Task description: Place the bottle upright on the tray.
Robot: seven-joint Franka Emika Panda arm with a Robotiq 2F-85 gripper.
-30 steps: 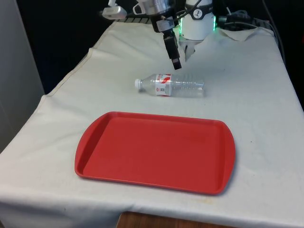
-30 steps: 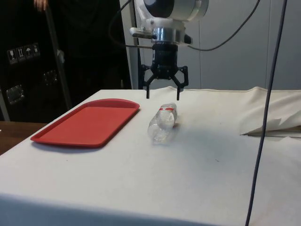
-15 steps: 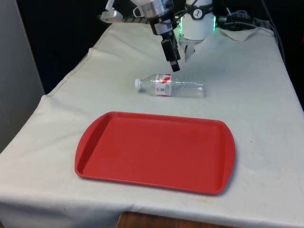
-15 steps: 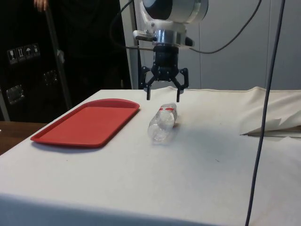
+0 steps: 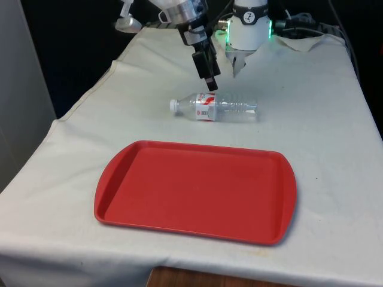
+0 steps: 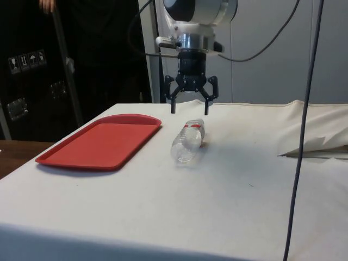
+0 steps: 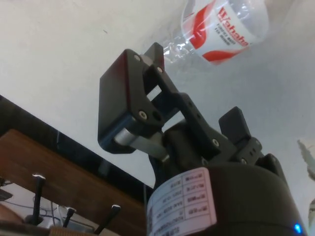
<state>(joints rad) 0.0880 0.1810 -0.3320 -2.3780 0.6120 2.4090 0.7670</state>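
Observation:
A clear plastic bottle with a red and white label lies on its side on the white cloth, its white cap towards the front view's left. My gripper hangs just above and behind the label end, open, with nothing between its fingers. In the side view the open gripper hovers a little over the far end of the bottle. The wrist view shows the labelled bottle beyond the spread fingers. The red tray lies flat and bare nearer the front edge, seen as the tray beside the bottle.
Rumpled cloth lies by the robot's base at the far end. A black cable hangs down on the side view's right. A person's hand shows by the dark cabinets. Table edges drop off at both sides.
The gripper has shifted towards the front view's left, from above the bottle's middle to above its label, staying open. Bottle and tray have not moved.

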